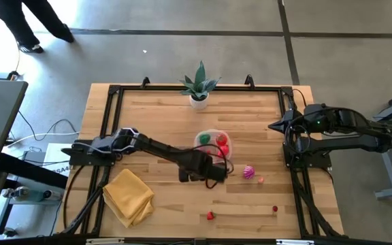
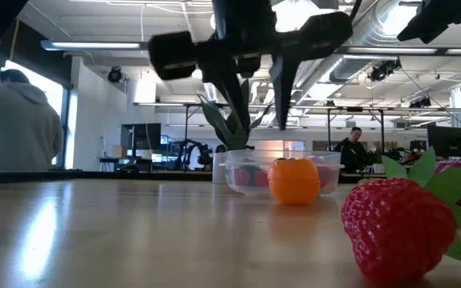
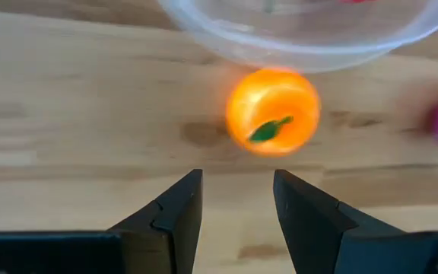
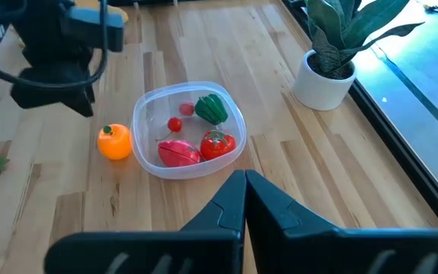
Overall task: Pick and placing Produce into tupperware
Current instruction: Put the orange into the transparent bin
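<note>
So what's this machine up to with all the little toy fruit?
It is moving toy produce into the clear tub, which already holds a green piece and a few red ones. The left gripper hangs with its fingers apart, empty, just above an orange toy fruit that sits on the table beside the tub. A strawberry and a magenta piece lie loose on the table. The right gripper waits shut at the table's side.
</note>
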